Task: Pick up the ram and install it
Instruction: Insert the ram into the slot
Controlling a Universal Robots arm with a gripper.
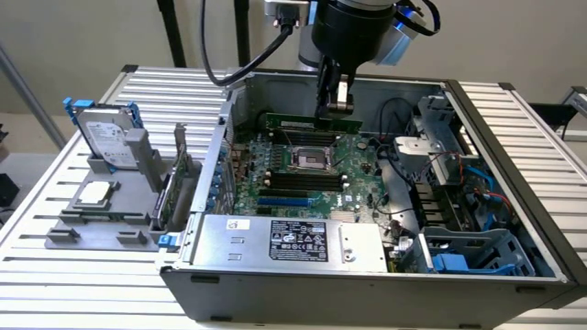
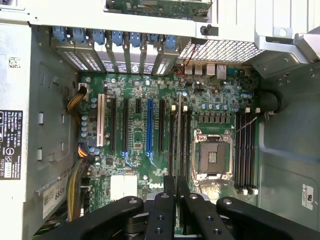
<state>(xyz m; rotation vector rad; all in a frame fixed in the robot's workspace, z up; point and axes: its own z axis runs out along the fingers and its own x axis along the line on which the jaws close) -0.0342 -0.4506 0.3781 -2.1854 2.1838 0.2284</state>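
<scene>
1. Ram (image 1: 310, 124), exterior view: seemingly mid-carry, held on edge above the motherboard (image 1: 359, 180) by the gripper (image 1: 336, 104), which is clamped on its upper edge. The long axis runs from the exterior view's left to right.
2. Wrist view: it sits edge-on between the closed fingers (image 2: 162, 212), over the memory slots (image 2: 180, 130) beside the CPU socket (image 2: 212, 155). Seating likely calls for aligning it with one slot.

One ram (image 1: 310, 124), one hard drive (image 1: 104, 137), one motherboard (image 1: 275, 196), one case (image 1: 367, 297)

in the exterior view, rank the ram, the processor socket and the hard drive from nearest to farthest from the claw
1. ram, held in the claw above the board
2. processor socket, mid-board
3. hard drive, outside the case, on the exterior view's left
</scene>
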